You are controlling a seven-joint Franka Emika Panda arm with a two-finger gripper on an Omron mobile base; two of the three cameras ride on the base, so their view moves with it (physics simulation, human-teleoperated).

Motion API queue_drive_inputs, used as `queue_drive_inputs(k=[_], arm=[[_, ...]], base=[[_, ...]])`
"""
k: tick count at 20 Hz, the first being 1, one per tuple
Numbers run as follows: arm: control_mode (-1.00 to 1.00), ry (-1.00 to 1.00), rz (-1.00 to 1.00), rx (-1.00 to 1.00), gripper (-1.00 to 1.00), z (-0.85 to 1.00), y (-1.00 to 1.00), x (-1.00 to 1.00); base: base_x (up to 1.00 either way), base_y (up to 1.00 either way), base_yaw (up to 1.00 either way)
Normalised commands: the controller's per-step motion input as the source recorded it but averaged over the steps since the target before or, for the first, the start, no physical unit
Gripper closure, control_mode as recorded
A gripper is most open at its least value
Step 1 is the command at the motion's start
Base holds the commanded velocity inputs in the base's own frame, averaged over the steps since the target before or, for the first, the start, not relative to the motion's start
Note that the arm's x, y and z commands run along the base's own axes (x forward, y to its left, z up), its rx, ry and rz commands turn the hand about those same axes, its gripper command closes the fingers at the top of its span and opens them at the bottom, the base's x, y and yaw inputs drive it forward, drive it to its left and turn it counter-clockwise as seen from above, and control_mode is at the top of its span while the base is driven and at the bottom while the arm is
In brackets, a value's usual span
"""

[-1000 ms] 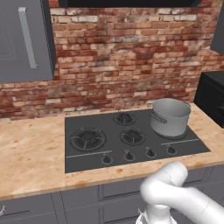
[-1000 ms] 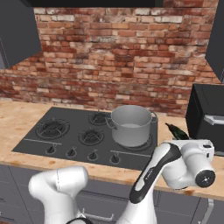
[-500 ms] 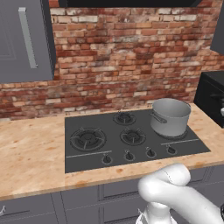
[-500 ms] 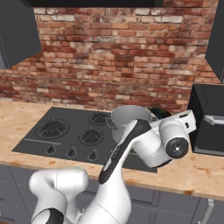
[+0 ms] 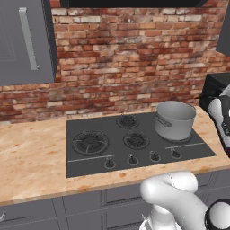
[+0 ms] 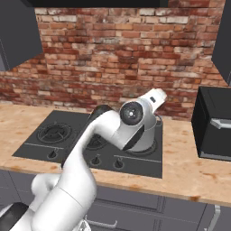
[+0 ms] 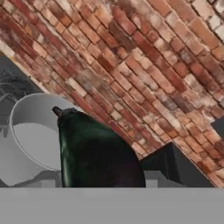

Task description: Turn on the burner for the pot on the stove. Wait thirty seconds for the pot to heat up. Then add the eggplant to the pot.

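- My forearm covers most of the pot (image 6: 149, 135) at center of the right base view.
- My gripper hides part of the eggplant at the hand view's bottom.

Pot (image 5: 174, 120) — brushed grey metal, matt. Eggplant (image 7: 94, 153) in my gripper — glossy, smooth dark skin. Stove (image 5: 90, 157): flat matt dark grey. Tabletop (image 5: 31, 157): mottled stone look. Wall (image 5: 134, 58): rough brick.
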Motion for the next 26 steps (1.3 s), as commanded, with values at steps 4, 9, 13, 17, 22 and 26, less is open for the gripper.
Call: queue_drive_inputs(k=[4,9,13,17,22,26], arm=[[-1.00,0.46,0.00,-0.35,1.00,0.14,0.41,0.19],[-1.00,0.34,0.00,-0.21,1.00,0.38,0.10,0.13],[-1.00,0.10,0.00,-0.08,1.00,0.67,0.00,0.01],[-1.00,0.13,0.00,-0.07,1.00,0.49,0.01,0.03],[-1.00,0.25,0.00,-0.11,1.00,0.18,0.11,0.18],[-1.00,0.01,0.00,0.00,1.00,-0.07,0.08,0.08]], base=[[0.00,0.00,0.00],[0.00,0.00,0.00],[0.00,0.00,0.00],[0.00,0.00,0.00],[0.00,0.00,0.00],[0.00,0.00,0.00]])
